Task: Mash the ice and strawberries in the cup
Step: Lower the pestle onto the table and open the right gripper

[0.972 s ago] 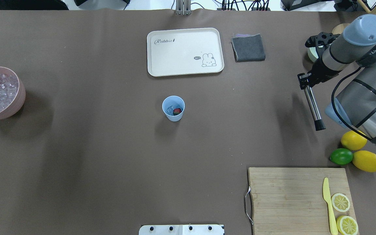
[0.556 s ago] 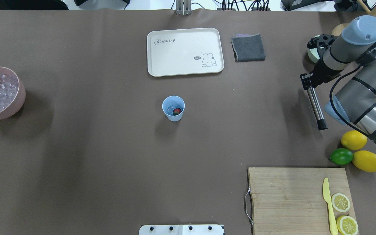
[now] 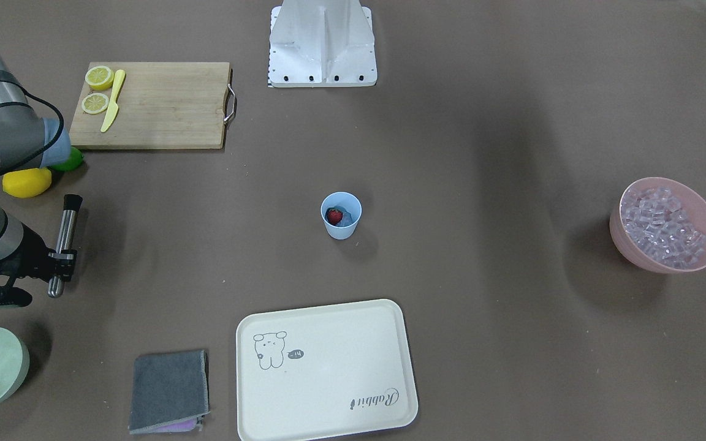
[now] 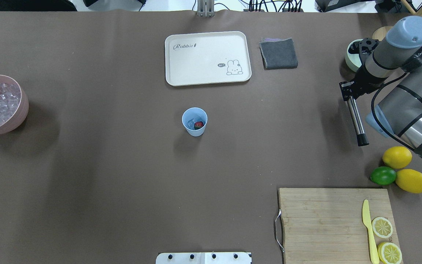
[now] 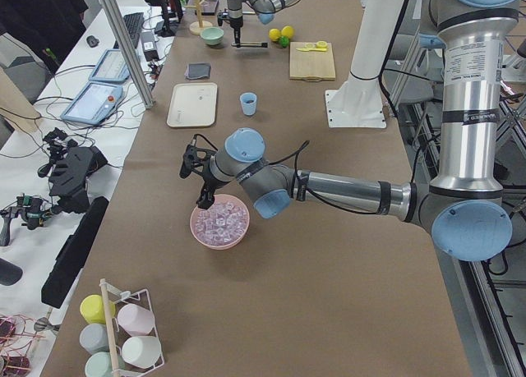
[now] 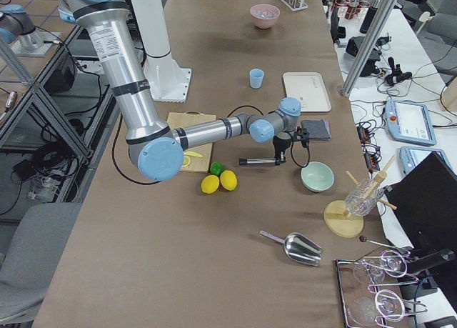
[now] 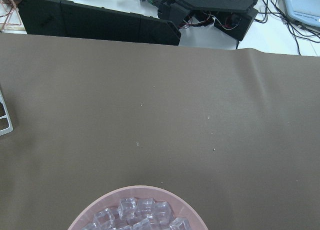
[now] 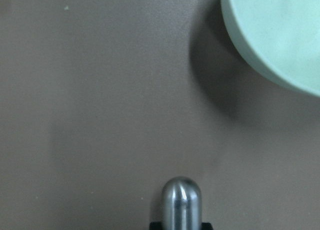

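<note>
Overhead exterior: right gripper clamped on steel muddler, rod near level; cup with strawberry and ice at table centre, well leftward. Left gripper farther off, wide open.

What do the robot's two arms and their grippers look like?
Both arms are round silver-grey tubes joined by grey joints with light-blue caps. The right arm carries black bands, a looping black cable and white lettering on a black strap. The left arm shows a black cable too. The right gripper and left gripper are both black.
</note>
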